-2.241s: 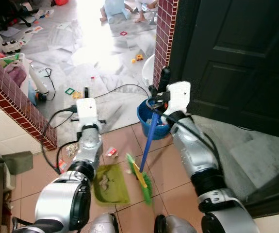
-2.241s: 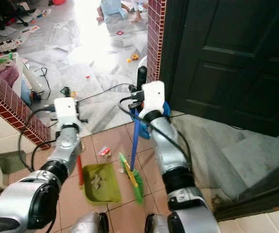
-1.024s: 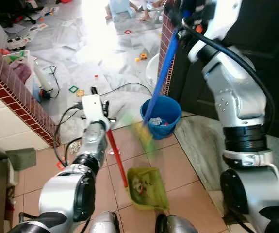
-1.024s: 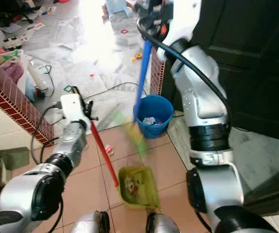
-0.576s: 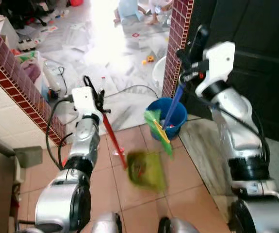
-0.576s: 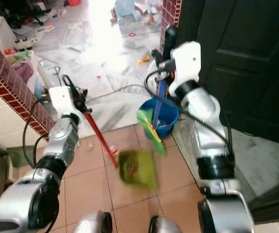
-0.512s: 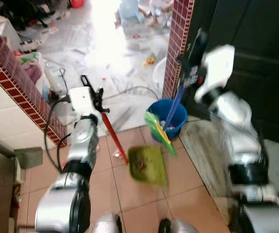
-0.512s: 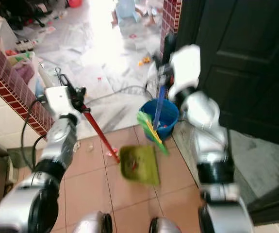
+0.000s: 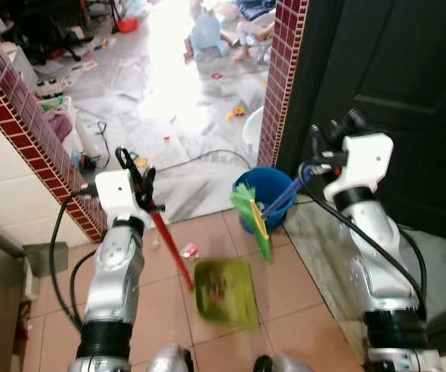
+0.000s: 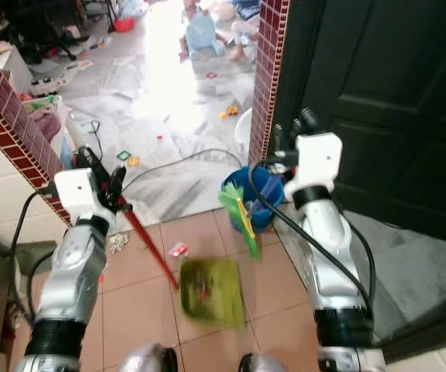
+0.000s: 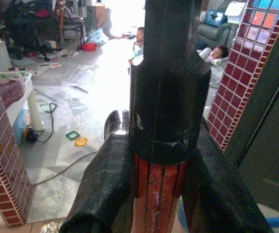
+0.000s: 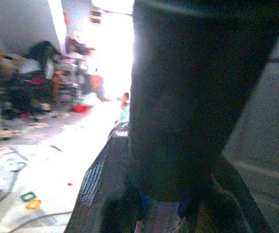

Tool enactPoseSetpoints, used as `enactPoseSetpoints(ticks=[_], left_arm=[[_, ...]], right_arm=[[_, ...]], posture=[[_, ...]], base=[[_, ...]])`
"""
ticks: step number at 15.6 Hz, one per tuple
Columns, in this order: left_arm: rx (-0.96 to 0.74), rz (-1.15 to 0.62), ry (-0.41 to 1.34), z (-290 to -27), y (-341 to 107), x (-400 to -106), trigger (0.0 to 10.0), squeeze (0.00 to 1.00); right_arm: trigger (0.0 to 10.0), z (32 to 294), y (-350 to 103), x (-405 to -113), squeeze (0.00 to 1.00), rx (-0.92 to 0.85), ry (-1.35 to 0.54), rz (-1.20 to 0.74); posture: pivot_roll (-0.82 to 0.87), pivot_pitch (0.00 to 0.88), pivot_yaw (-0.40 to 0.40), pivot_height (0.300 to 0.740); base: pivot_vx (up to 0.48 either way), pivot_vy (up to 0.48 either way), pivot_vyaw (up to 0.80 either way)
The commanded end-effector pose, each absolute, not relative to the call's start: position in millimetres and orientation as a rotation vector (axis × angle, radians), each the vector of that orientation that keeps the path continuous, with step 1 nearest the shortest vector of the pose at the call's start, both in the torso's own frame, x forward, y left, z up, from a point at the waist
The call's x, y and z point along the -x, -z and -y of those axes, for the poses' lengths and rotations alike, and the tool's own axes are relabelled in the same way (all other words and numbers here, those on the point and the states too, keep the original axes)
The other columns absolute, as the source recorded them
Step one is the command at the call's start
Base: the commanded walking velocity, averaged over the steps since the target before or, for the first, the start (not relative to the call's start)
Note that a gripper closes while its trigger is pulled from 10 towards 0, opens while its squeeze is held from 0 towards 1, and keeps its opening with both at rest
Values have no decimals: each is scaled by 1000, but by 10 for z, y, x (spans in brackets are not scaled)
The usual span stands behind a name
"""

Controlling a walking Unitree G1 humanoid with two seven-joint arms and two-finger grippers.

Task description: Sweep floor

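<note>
The left gripper [image 9: 133, 172] has its jaws clenched on the red handle of the loaded dustpan [image 9: 224, 292], carried above the tiles near the bucket [image 9: 267, 203], probably for tipping, while the right gripper [image 9: 325, 145], likewise clamped, holds the broom [image 9: 252, 213] clear over that bucket.

Sweeping kit, colours
Green dustpan [image 9: 224, 291], red handle [image 9: 170, 247]; green broom [image 9: 252, 211], blue shaft [image 9: 281, 203]; blue bucket [image 9: 247, 222]; terracotta floor tiles [image 9: 300, 329].

One green dustpan [image 9: 224, 291], one green broom [image 9: 252, 217], one blue bucket [image 9: 246, 221], two pincers
</note>
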State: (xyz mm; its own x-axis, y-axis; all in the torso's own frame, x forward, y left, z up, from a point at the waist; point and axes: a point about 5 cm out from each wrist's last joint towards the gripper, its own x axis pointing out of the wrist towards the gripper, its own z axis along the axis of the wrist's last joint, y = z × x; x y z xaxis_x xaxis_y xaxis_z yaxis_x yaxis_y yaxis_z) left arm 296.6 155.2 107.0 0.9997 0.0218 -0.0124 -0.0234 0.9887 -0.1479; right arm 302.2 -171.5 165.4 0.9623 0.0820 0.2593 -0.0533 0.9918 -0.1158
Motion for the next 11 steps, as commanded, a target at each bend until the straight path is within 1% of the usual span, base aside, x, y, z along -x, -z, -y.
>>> enactPoseSetpoints(ticks=[1, 3, 5, 8, 11], left_arm=[[160, 102, -22, -1575, -1370, -2997, 10000, 0], [156, 133, -42, -1637, -1511, -2993, 10000, 0], [130, 189, -18, -1626, -1709, -3001, 10000, 0], [102, 163, -11, -1632, -1702, -2965, 10000, 0], [94, 157, -10, -1615, -1726, -2975, 10000, 0]], right_arm=[[10000, 1906, -1468, -3005, 0, 171, 31, 159], [10000, 1931, -1371, -2987, 0, 203, 62, 110], [10000, 1965, -1275, -2960, 0, 181, 113, 62], [10000, 1920, -1275, -2930, 0, 176, 137, 68], [10000, 1942, -1360, -2963, 0, 208, 156, 88]], posture=[[-113, 0, 52, 740], [-114, 0, 47, 740], [-107, 0, 48, 740], [-111, 0, 56, 740], [-111, 0, 55, 740]], base=[[0, 0, 0], [0, 0, 0], [0, 0, 0], [0, 0, 0], [0, 0, 0]])
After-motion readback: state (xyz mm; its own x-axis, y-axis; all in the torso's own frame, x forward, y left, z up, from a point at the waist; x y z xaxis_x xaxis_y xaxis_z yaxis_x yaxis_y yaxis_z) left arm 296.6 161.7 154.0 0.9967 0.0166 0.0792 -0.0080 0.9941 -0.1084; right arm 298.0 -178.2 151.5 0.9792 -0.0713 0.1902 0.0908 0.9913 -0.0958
